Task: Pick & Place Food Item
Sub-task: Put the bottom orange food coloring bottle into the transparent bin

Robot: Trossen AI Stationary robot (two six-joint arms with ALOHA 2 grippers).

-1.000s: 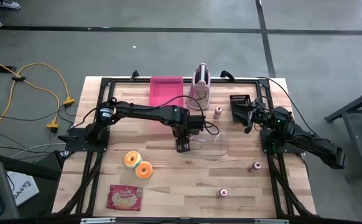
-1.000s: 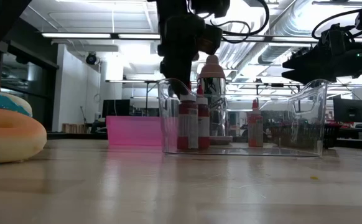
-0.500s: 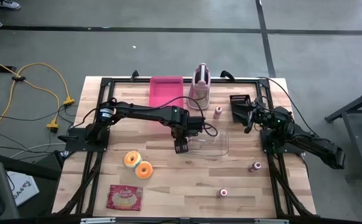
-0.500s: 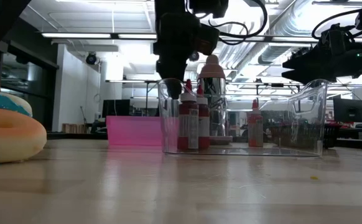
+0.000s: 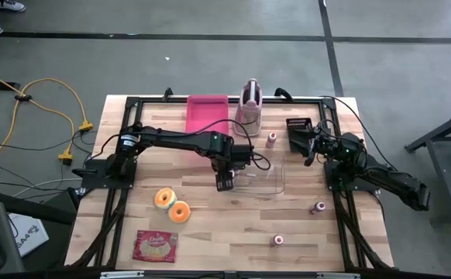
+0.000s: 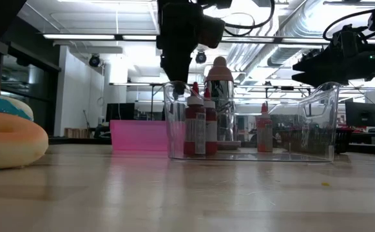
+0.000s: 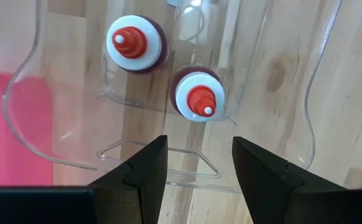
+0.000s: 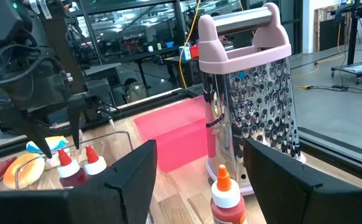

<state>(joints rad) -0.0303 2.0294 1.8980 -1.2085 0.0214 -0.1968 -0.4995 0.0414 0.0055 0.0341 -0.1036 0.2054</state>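
Two red sauce bottles with white collars and red caps (image 7: 131, 43) (image 7: 199, 102) stand upright on the floor of a clear plastic bin (image 5: 266, 180), at its left end (image 6: 199, 125). My left gripper (image 7: 196, 155) hangs open above them, pointing down, just over the bin's rim (image 6: 176, 74), and touches nothing. In the high view it is over the bin's left end (image 5: 224, 182). My right gripper (image 8: 198, 149) waits open and level at the table's right side (image 5: 295, 138).
Three more bottles stand on the table (image 5: 272, 139) (image 5: 318, 208) (image 5: 278, 240). Two doughnuts (image 5: 171, 204) and a red snack packet (image 5: 155, 246) lie near left. A pink tray (image 5: 208, 114) and a pink-handled grater (image 5: 249, 105) stand at the far edge.
My left gripper has risen a little out of the bin, away from the two bottles, staying open. The bottles have stayed upright where they were.
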